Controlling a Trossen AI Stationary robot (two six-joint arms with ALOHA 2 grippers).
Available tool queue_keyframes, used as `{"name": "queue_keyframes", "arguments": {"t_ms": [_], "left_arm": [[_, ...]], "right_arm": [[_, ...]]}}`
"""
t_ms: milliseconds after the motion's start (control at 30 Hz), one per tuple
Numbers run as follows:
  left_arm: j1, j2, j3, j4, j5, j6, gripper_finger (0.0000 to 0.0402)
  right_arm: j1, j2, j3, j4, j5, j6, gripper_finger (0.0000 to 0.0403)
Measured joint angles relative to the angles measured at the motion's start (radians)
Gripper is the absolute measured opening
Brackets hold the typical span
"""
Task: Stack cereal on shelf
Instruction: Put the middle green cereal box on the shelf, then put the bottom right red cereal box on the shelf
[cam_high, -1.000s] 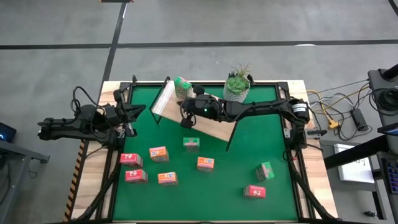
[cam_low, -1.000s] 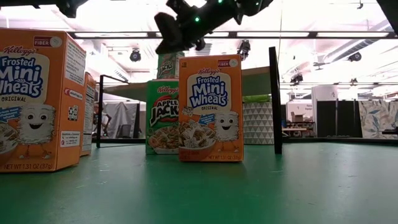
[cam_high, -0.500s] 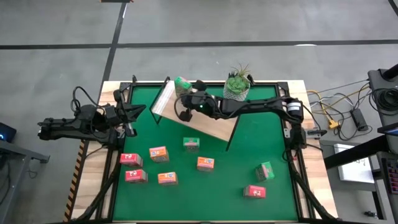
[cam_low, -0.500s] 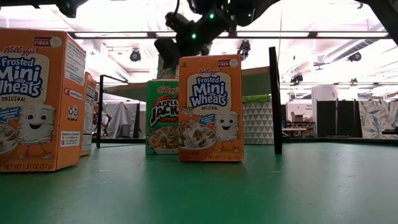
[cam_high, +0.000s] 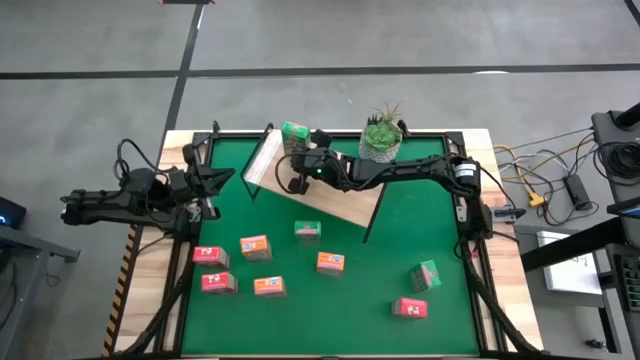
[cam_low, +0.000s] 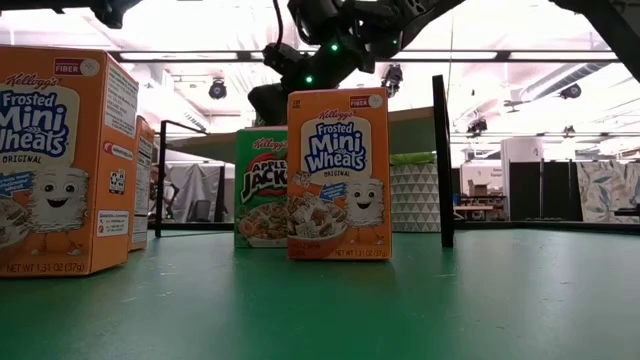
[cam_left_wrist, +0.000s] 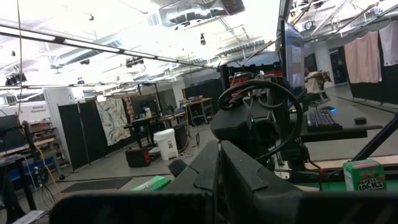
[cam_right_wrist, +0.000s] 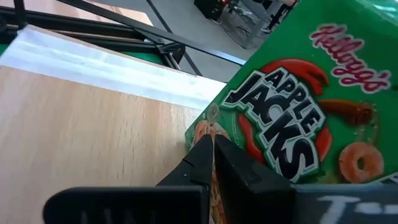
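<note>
A: High view first, working left to right. The left gripper (cam_high: 222, 176) is waiting at the table's (cam_high: 440, 330) left edge with its fingers together, holding nothing.

B: And the loose cereal?

A: Eight boxes are lying scattered on the green mat (cam_high: 380, 260), pink, orange and green, all well apart from the shelf (cam_high: 340, 203).

B: Where is the shelf?

A: Sitting at the far middle of the table, its wooden board showing light. One green box (cam_high: 294, 135) is standing on its far left part, and the right gripper (cam_high: 297, 183) is hovering just beside it, fingers pressed together, gripping nothing.

B: Is it touching the box?

A: In the right wrist view the closed tips are pointing at the box's lower front, very close; I cannot tell whether they are touching.

B: So nudging it into place?

A: That is my guess. It should be pushing low and slowly, square to the face, so the box is sliding rather than tipping, and leaving room alongside for the others.
</note>
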Motion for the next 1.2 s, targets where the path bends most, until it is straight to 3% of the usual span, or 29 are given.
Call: {"name": "queue_keyframes", "arguments": {"t_ms": [767, 1033, 1200], "left_arm": [[0.0, 0.0, 0.0, 0.0, 0.0, 0.0, 0.0001], [0.0, 0.0, 0.0, 0.0, 0.0, 0.0, 0.0001], [0.0, 0.0, 0.0, 0.021, 0.0, -0.015, 0.0001]], "right_arm": [[-0.019, 0.0, -0.007, 0.0, -0.01, 0.0, 0.0008], [0.058, -0.045, -0.003, -0.021, -0.01, 0.002, 0.0008], [0.137, -0.126, -0.001, -0.149, -0.015, 0.048, 0.0008]]}}
